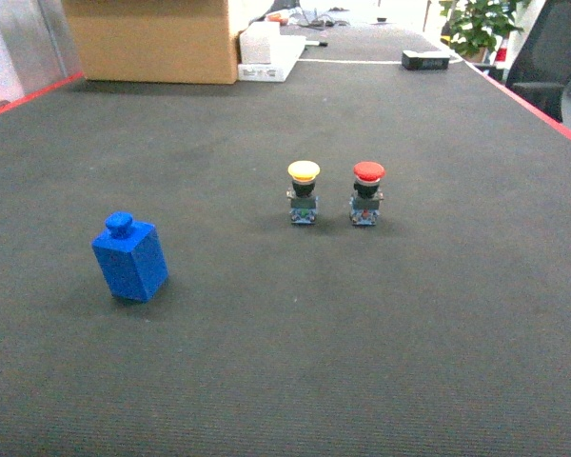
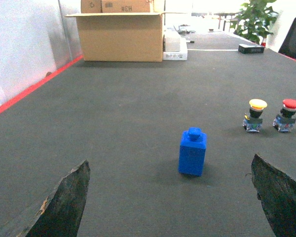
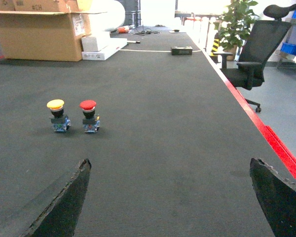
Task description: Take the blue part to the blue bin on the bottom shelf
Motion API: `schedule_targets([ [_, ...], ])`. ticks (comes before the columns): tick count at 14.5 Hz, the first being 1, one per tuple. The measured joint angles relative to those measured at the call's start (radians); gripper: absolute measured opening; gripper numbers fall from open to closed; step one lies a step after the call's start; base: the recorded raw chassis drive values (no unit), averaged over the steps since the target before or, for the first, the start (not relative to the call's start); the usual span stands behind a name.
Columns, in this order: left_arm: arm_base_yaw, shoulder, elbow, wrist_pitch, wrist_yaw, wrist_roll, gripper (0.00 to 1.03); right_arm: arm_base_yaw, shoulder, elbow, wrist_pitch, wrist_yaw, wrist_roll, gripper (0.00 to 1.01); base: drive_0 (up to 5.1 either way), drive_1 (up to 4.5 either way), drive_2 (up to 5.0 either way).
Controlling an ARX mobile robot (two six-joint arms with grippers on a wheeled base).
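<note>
Left gripper (image 2: 170, 197) stands wide, its 2 dark fingers (image 2: 64, 202) at the lower corners of my left wrist view, touching nothing. Between them and a bit further out I see 1 blue part (image 2: 192, 152), upright on the dark mat (image 2: 128, 108), a small knob on top. From the head view the blue part (image 1: 130, 258) sits on the left of the mat, well apart from everything else.

Right gripper (image 3: 170, 197) is wide too, holding nothing, 2 fingers (image 3: 281, 197) framing bare mat. Ahead of it to the left stand 2 push buttons side by side, near each other but apart: 1 yellow button (image 3: 56, 116) and 1 red button (image 3: 89, 116).

Far back I count 1 cardboard box (image 2: 121, 37), 1 white box (image 3: 101, 47) beside it, 1 plant (image 3: 234, 22) and 1 office chair (image 3: 256, 49) past the red edge (image 3: 266, 133). A shelf with blue bins shows in my right wrist view.
</note>
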Motion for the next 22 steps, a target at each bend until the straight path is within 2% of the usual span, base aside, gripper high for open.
schedule_targets([
  [9,0.000,0.000,0.000,0.000,0.000,0.000,0.98,0.000,0.000,0.000,0.000,0.000,0.000,0.98,0.0,0.00,0.0],
  [10,-0.036,0.028,0.028,-0.100,-0.100,-0.023,0.98,0.000,0.000,0.000,0.000,0.000,0.000,0.98,0.0,0.00,0.0],
  [11,-0.116,0.133,0.075,-0.188,-0.270,-0.062,0.98,0.000,0.000,0.000,0.000,0.001,0.000,0.98,0.0,0.00,0.0],
  [12,-0.121,0.215,0.078,-0.163,-0.369,-0.095,0.98,0.000,0.000,0.000,0.002,-0.001,0.000,0.98,0.0,0.00,0.0],
  [13,-0.117,0.282,0.080,-0.120,-0.409,-0.145,0.98,-0.001,0.000,0.000,0.000,0.001,0.000,0.98,0.0,0.00,0.0],
  [14,-0.178,0.391,0.082,-0.012,-0.400,-0.162,0.98,0.000,0.000,0.000,0.000,0.000,0.000,0.98,0.0,0.00,0.0],
  [15,-0.226,0.520,0.082,0.108,-0.353,-0.162,0.98,0.000,0.000,0.000,0.001,0.000,0.000,0.98,0.0,0.00,0.0],
  [16,-0.243,0.690,0.085,0.271,-0.300,-0.163,0.98,0.000,0.000,0.000,0.001,0.000,0.000,0.98,0.0,0.00,0.0],
  [17,-0.260,0.899,0.108,0.446,-0.267,-0.161,0.98,0.000,0.000,0.000,0.000,0.000,0.000,0.98,0.0,0.00,0.0],
  [19,-0.290,1.212,0.202,0.705,-0.233,-0.153,0.98,0.000,0.000,0.000,0.000,0.000,0.000,0.98,0.0,0.00,0.0],
  [22,-0.352,1.523,0.282,0.901,-0.216,-0.119,0.98,0.000,0.000,0.000,0.000,0.000,0.000,0.98,0.0,0.00,0.0],
])
